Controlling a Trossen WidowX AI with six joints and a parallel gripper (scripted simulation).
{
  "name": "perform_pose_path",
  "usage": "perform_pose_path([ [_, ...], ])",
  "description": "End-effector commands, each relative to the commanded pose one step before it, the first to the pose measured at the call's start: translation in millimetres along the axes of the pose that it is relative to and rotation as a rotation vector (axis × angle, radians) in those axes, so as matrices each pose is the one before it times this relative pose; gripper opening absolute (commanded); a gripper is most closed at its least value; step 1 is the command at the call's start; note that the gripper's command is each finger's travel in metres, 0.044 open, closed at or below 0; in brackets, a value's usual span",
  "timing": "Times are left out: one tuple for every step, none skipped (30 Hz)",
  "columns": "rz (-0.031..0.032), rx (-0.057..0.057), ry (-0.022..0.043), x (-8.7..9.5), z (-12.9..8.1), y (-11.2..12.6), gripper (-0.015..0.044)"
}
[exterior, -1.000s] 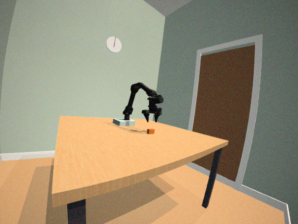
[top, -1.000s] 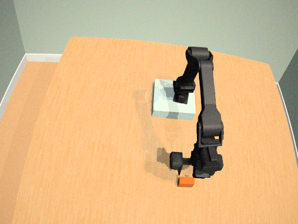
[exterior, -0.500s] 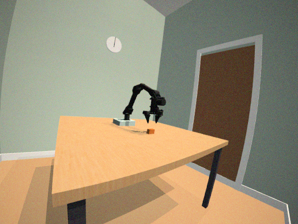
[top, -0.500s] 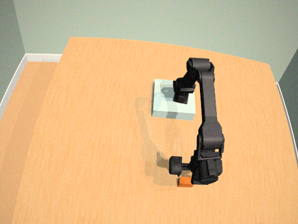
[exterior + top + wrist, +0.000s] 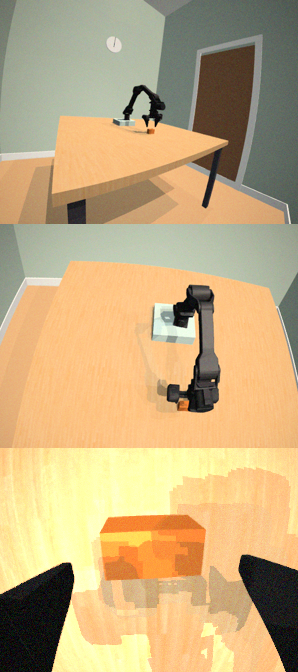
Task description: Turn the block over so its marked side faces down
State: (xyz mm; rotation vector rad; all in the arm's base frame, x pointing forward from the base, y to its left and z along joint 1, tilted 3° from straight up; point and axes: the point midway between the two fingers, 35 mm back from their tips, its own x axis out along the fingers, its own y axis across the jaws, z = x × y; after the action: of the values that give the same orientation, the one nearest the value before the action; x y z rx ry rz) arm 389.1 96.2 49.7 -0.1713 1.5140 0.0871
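A small orange block rests on the wooden table. In the top view the arm's wrist covers only its right part. My gripper hangs open just above the block. In the wrist view the two dark fingers stand wide to either side of the block, and nothing is gripped between them. I cannot tell which face of the block carries the mark.
The arm's pale square base plate sits on the table behind the block. The table's near edge lies far in front. A door and walls stand beyond the table.
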Motion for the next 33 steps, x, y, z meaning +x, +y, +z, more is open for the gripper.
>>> perform_pose_path([
  [0.00231, -0.0032, 0.00741, 8.94, -1.14, 0.32, 0.0440],
  [-0.00001, 0.0000, 0.00000, 1.65, 0.03, 0.00, 0.0440],
  [-0.00001, 0.0000, 0.00000, 1.64, 0.02, 0.00, 0.0440],
  [-0.00001, 0.0000, 0.00000, 1.64, 0.02, 0.00, 0.0440],
  [-0.00001, 0.0000, 0.00000, 1.64, 0.01, 0.00, 0.0440],
  [-0.00001, 0.0000, 0.00000, 1.64, 0.00, 0.00, 0.0440],
  [-0.00001, 0.0000, 0.00001, 1.64, -0.01, 0.00, 0.0440],
  [-0.00001, 0.0000, 0.00001, 1.64, -0.02, 0.00, 0.0440],
  [-0.00001, 0.0000, 0.00001, 1.64, -0.02, 0.00, 0.0440],
  [-0.00001, 0.0000, 0.00001, 1.64, -0.03, 0.00, 0.0440],
  [-0.00001, 0.0000, 0.00001, 1.64, -0.04, -0.01, 0.0440],
  [-0.00001, 0.0000, 0.00001, 1.63, -0.05, -0.01, 0.0440],
  [-0.00001, 0.0000, 0.00001, 1.63, -0.06, -0.01, 0.0440],
  [-0.00001, 0.0000, 0.00001, 1.63, -0.07, -0.01, 0.0440],
  [-0.00001, 0.0000, 0.00001, 1.63, -0.07, -0.01, 0.0440],
  [-0.00001, 0.0000, 0.00001, 1.33, -0.07, -0.01, 0.0440],
  [-0.00001, 0.0000, 0.00001, 0.80, -0.04, 0.00, 0.0440],
  [0.00000, 0.0000, 0.00000, 0.27, -0.01, 0.00, 0.0440],
  [0.00000, 0.0000, 0.00000, 0.00, 0.00, 0.00, 0.0414],
  [0.00000, 0.0000, 0.00000, 0.00, 0.00, 0.00, 0.0387],
  [0.00000, 0.0000, 0.00000, 0.00, 0.00, 0.00, 0.0361],
  [0.00000, 0.0000, 0.00000, 0.00, 0.00, 0.00, 0.0335],
  [0.00000, 0.0000, 0.00000, 0.00, 0.00, 0.00, 0.0309],
  [0.00000, 0.0000, 0.00000, 0.00, 0.00, 0.00, 0.0282],
  [0.00000, 0.0000, 0.00000, 0.00, 0.00, 0.00, 0.0276],
  [0.00000, 0.0000, 0.00000, 0.00, 0.00, 0.00, 0.0269],
  [0.00000, 0.0000, 0.00000, 0.00, 0.00, 0.00, 0.0262],
  [0.00000, 0.0000, 0.00000, 0.00, 0.00, 0.00, 0.0256],
  [0.00000, 0.0000, 0.00000, 0.00, 0.00, 0.00, 0.0249],
  [0.00000, 0.0000, 0.00000, 0.00, 0.00, 0.00, 0.0242],
  [0.00000, 0.0000, 0.00000, 0.00, 0.00, 0.00, 0.0236],
  [0.00000, 0.0000, 0.00000, 0.00, 0.00, 0.00, 0.0229],
  [0.00000, 0.0000, 0.00000, 0.00, 0.00, 0.00, 0.0222],
])
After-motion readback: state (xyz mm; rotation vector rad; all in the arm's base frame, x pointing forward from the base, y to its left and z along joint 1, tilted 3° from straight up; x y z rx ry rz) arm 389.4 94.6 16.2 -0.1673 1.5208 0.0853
